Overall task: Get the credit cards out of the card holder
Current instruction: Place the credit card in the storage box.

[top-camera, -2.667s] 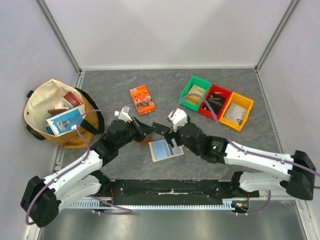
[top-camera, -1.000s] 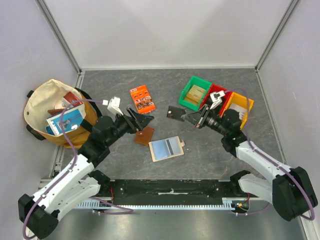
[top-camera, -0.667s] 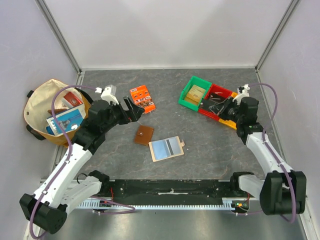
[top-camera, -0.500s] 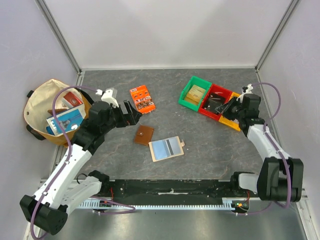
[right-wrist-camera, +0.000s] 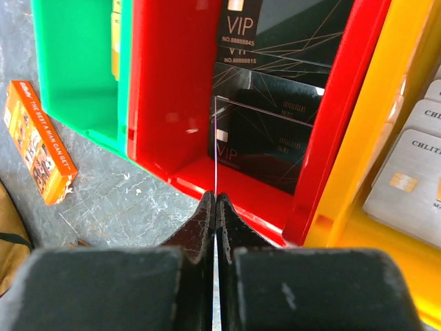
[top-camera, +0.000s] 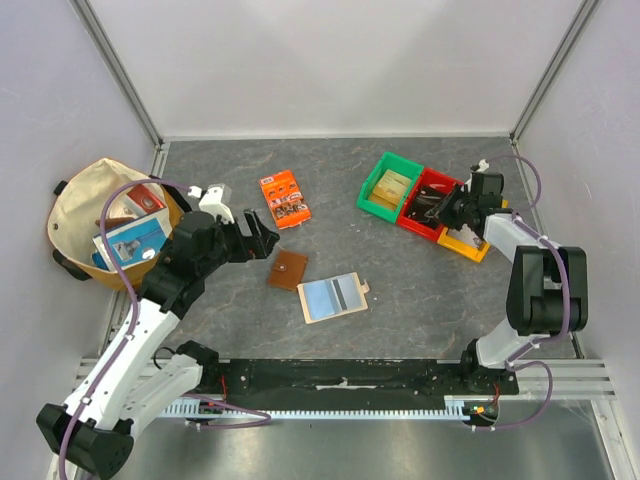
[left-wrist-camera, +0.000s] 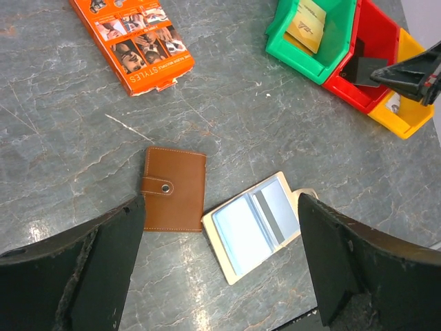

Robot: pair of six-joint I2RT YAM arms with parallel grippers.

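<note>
The card holder (top-camera: 333, 297) lies open on the table, cream outside with pale blue lining, and a grey strip shows in its right half (left-wrist-camera: 255, 224). My left gripper (top-camera: 258, 235) hovers up and to the left of it, jaws wide open and empty (left-wrist-camera: 222, 214). My right gripper (top-camera: 443, 208) is over the red bin (top-camera: 432, 203), shut on a black credit card (left-wrist-camera: 364, 67). In the right wrist view that card shows edge-on as a thin line (right-wrist-camera: 216, 152) between the closed fingers (right-wrist-camera: 216, 200). More black cards (right-wrist-camera: 275, 117) lie in the red bin (right-wrist-camera: 172, 103).
A brown wallet (top-camera: 290, 269) lies just left of the card holder. An orange pack (top-camera: 284, 199) sits further back. A green bin (top-camera: 390, 186) and a yellow bin (top-camera: 470, 228) with pale cards (right-wrist-camera: 413, 172) flank the red one. A cloth bag (top-camera: 110, 235) fills the left edge.
My right arm swung from the table's middle out to the red bin, carrying the black card. My left gripper drew back to the left and opened wide.
</note>
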